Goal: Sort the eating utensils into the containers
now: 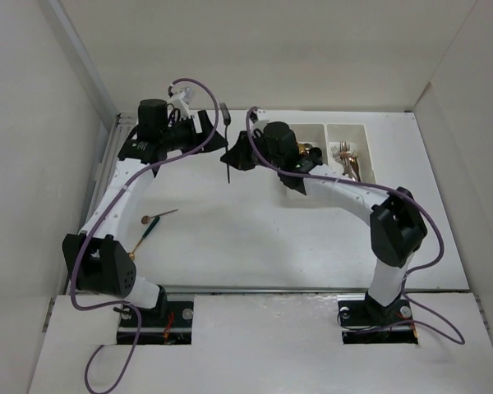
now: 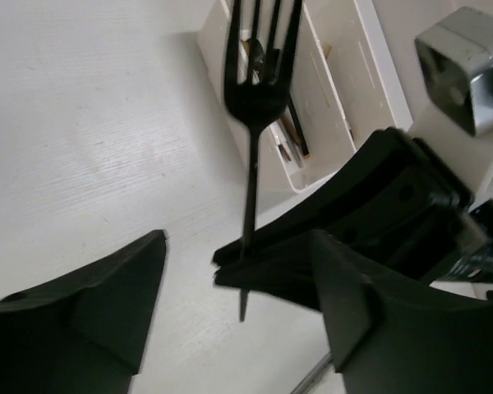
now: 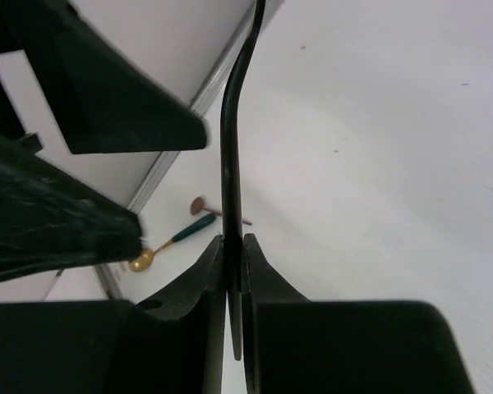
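A black fork (image 1: 227, 144) hangs upright above the table, left of the containers (image 1: 322, 130). My right gripper (image 1: 231, 158) is shut on its handle; the wrist view shows both pads pressed on the thin black handle (image 3: 231, 164) at the grip (image 3: 234, 246). My left gripper (image 1: 215, 123) stands open beside the fork, its fingers (image 2: 107, 312) wide apart around the fork (image 2: 259, 90) without touching it. The right arm's gripper (image 2: 234, 267) pinches the handle there. Several forks (image 1: 346, 158) lie in the right bin, and dark-handled utensils (image 2: 292, 135) lie in the left bin (image 2: 216, 49).
A gold spoon with a green handle (image 1: 145, 232) and a copper spoon (image 1: 154, 217) lie on the table at the left, also seen as gold spoon (image 3: 177, 238) and copper spoon (image 3: 202, 205). White walls enclose the table (image 1: 255, 246); a rail runs along its left edge.
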`<action>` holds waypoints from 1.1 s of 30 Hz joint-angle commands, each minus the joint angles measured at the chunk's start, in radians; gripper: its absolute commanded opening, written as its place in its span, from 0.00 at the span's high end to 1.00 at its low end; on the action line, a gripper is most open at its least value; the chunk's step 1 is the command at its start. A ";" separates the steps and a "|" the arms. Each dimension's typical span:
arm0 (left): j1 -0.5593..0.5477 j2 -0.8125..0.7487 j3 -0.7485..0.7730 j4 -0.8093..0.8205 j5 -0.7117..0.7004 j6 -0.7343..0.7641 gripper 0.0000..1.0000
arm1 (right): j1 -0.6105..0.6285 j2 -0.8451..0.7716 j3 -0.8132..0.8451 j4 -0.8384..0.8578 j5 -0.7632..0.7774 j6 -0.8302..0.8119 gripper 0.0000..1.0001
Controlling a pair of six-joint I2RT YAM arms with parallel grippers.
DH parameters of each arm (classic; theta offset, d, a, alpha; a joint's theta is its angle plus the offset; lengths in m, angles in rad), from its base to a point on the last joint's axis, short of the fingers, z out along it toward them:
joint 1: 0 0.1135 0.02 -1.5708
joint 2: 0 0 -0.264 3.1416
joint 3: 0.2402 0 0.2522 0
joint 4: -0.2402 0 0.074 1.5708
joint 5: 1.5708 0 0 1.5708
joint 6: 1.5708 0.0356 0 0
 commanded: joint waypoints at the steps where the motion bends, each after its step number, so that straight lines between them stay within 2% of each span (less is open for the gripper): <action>1: -0.003 -0.045 -0.024 0.011 -0.044 -0.010 0.28 | -0.076 -0.096 -0.043 0.072 0.030 -0.001 1.00; 3: -0.003 -0.054 -0.024 -0.001 -0.099 -0.010 0.26 | -0.108 -0.144 -0.075 0.072 0.039 -0.002 1.00; 7: 0.034 -0.054 -0.046 -0.022 -0.156 -0.010 0.27 | -0.255 -0.243 -0.203 0.063 0.062 -0.029 1.00; 9: 0.034 -0.054 -0.046 -0.048 -0.194 0.031 0.27 | -0.315 -0.270 -0.204 -0.029 0.071 -0.116 1.00; 10: 0.045 -0.042 -0.046 -0.088 -0.265 0.057 0.27 | -0.346 -0.270 -0.192 -0.098 0.092 -0.148 1.00; 11: 0.045 -0.031 -0.037 -0.116 -0.315 0.083 0.27 | -0.402 -0.270 -0.147 -0.171 0.167 -0.179 1.00; 12: 0.045 -0.020 -0.027 -0.145 -0.374 0.106 0.27 | -0.433 -0.253 -0.121 -0.315 0.203 -0.211 1.00; 13: 0.057 -0.005 -0.009 -0.203 -0.480 0.143 0.28 | -0.464 -0.241 -0.097 -0.380 0.232 -0.269 1.00; 15: 0.080 0.032 0.002 -0.246 -0.572 0.154 0.28 | -0.545 -0.215 -0.040 -0.519 0.324 -0.322 1.00; 17: 0.115 0.061 0.002 -0.286 -0.638 0.143 0.27 | -0.585 -0.173 -0.029 -0.569 0.425 -0.363 1.00; 21: 0.201 0.100 -0.046 -0.323 -0.574 0.099 0.26 | -0.650 -0.072 0.020 -0.661 0.477 -0.391 1.00; 25: 0.258 0.136 -0.104 -0.343 -0.519 0.106 0.26 | -0.650 0.055 0.086 -0.746 0.487 -0.413 1.00; 33: 0.312 0.158 -0.182 -0.375 -0.439 0.154 0.27 | -0.650 0.088 0.086 -0.724 0.445 -0.413 0.98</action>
